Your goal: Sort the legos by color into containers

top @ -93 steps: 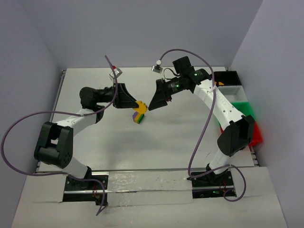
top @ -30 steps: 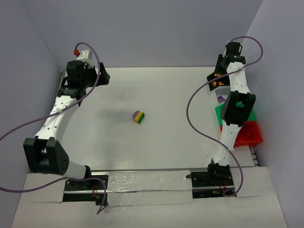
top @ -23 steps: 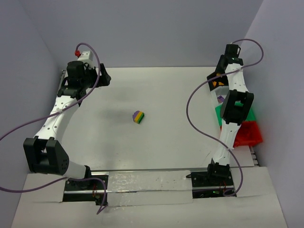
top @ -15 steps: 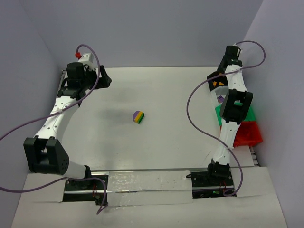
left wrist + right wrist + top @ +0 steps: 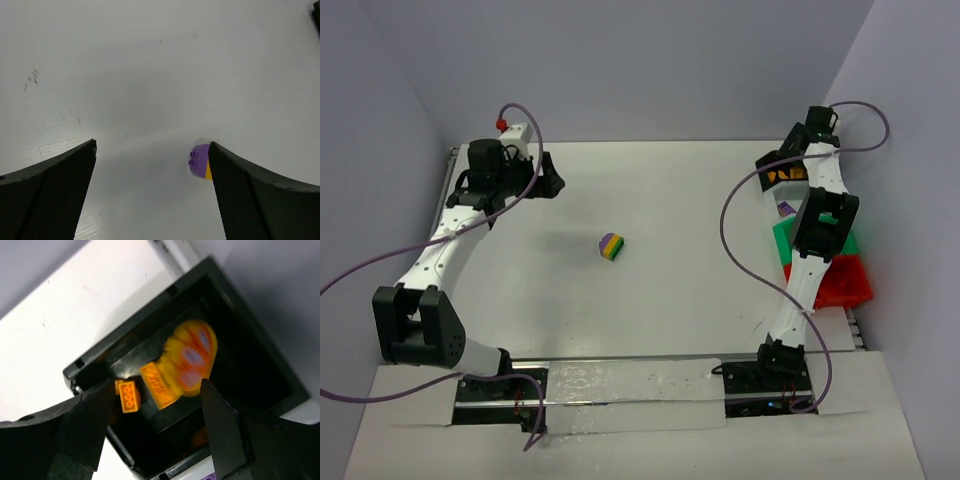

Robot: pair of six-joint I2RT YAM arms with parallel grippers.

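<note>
- Lavender-grey walls close in a white bench (image 5: 670, 300), and both arms are stretched toward its far side.
- Near the middle of the bench sits the stacked block (image 5: 611, 246), purple on top, then yellow, then green. It is well apart from both arms.
- The left end effector (image 5: 548, 178) hangs over the far left part of the bench. It is released, with its fingers spread wide and nothing between them.
- In the left wrist view the block's purple top (image 5: 200, 159) shows on the bench just beside the inner edge of the right finger (image 5: 260, 200). The rest of the gap shows bare bench.
- Bins run along the right edge. The red bin (image 5: 848, 283) is nearest the bases, with the green bin (image 5: 781, 235) behind it. The arm covers most of the bins farther back.
- The right end effector (image 5: 156, 385) hovers over the black bin (image 5: 255, 360), released, with its fingers apart.
- Between those fingers is a blurred orange-yellow piece (image 5: 191, 357) that touches neither finger and lies within the outline of the black bin.
- Two small orange bricks (image 5: 128, 396) lie on the floor of the black bin.
</note>
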